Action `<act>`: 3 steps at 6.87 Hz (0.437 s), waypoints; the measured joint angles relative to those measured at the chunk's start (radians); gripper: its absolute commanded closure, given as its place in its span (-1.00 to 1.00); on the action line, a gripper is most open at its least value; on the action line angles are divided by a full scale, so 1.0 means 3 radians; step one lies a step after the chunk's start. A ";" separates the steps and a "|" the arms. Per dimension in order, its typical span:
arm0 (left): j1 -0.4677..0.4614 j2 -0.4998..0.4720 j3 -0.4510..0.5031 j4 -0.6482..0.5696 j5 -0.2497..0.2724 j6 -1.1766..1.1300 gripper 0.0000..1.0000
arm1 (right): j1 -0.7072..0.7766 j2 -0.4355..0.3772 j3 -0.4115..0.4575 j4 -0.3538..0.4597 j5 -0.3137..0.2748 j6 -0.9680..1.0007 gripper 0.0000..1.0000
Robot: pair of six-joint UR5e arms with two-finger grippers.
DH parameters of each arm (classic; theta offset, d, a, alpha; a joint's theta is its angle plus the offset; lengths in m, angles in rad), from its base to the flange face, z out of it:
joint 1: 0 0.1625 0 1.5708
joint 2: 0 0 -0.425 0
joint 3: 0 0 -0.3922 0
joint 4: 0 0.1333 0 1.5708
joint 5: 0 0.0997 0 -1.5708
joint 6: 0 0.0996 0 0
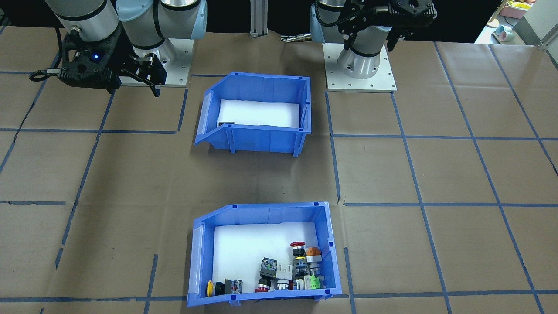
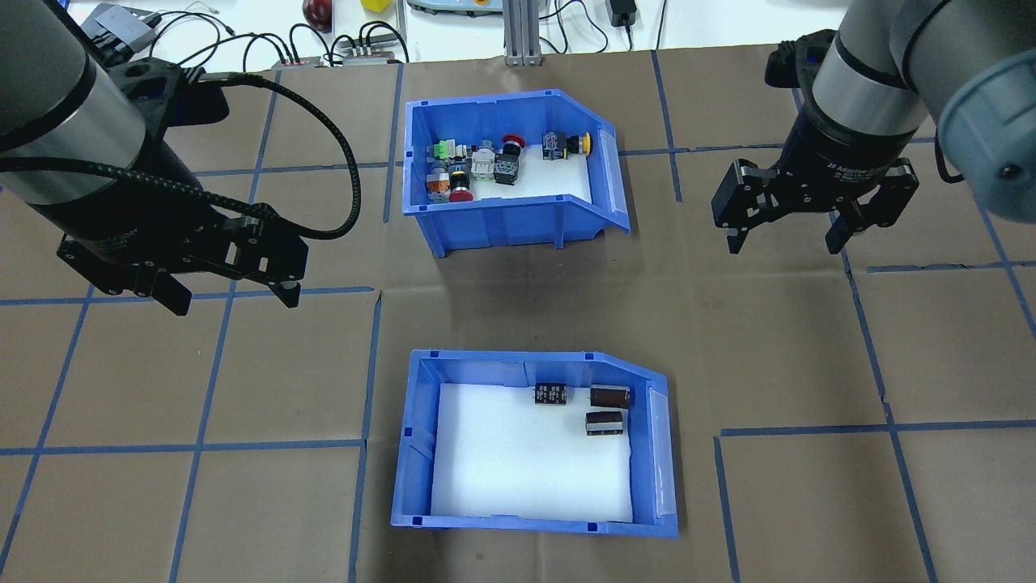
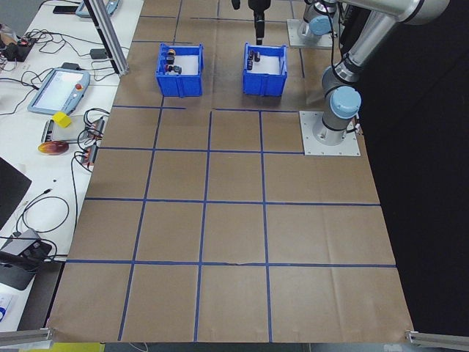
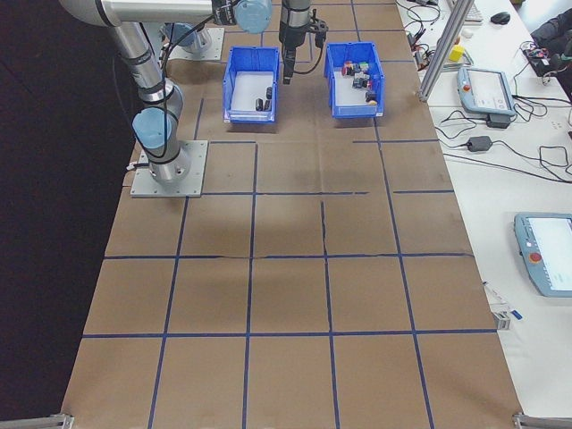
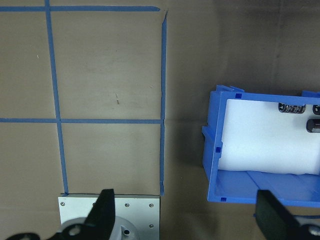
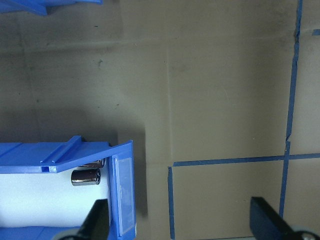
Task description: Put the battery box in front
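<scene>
Your left end effector and right end effector both hang above the desk with fingers spread and nothing between them, so you look to be at the very start: nothing is grasped. The battery box sits nearest the robot, between the 2 arms; the switch bin lies farther out, well apart from it. Your next move probably calls for a pinch on a thin rigid wall. The box is smooth blue plastic with 1 sloped cut-away end, lined in white foam, holding 3 dark cylinders that may roll.
</scene>
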 measured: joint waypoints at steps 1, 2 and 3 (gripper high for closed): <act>0.0001 -0.0004 -0.0013 -0.0006 0.0002 -0.0161 -0.99 | 0.0000 0.0000 0.0000 0.0000 0.0000 -0.0002 -1.00; 0.0002 0.0003 -0.0045 0.0002 0.0009 -0.0463 -0.99 | 0.0000 0.0002 0.0000 0.0000 -0.0001 -0.0007 -1.00; 0.0002 0.0027 -0.0095 0.0016 0.0018 -0.0861 -0.99 | 0.0000 0.0006 0.0000 0.0000 0.0001 -0.0012 -1.00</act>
